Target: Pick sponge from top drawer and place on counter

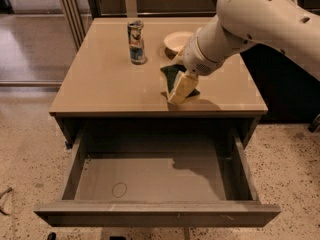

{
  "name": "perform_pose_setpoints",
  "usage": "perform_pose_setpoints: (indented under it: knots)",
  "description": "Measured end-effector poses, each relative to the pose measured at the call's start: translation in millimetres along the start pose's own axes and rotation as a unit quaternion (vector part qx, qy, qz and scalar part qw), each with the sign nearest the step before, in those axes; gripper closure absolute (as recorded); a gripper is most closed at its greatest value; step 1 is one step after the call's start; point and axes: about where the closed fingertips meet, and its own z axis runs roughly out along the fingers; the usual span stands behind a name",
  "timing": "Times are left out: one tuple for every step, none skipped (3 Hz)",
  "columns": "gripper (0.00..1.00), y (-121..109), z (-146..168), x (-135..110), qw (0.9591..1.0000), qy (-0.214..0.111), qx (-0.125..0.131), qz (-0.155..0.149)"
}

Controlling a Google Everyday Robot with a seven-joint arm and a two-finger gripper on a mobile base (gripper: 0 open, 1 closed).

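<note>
The sponge, dark green, sits between the pale yellow fingers of my gripper, low over the front middle of the beige counter. Its lower edge is at or just above the counter surface; I cannot tell whether it touches. The gripper hangs from the white arm that reaches in from the upper right. The top drawer is pulled fully open below the counter, and its grey bottom is bare apart from a faint ring mark.
A drink can stands upright at the back middle of the counter. A pale bowl sits behind the gripper. Speckled floor lies on both sides of the cabinet, and a dark cabinet stands to the right.
</note>
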Motion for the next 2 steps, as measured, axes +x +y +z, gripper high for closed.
perform_pose_setpoints:
  knots:
    - [1.0,-12.2,13.8,8.3,0.9998,-0.008,0.0,0.018]
    - [1.0,-20.5,27.5,19.3,0.9994,-0.012,-0.001,0.034]
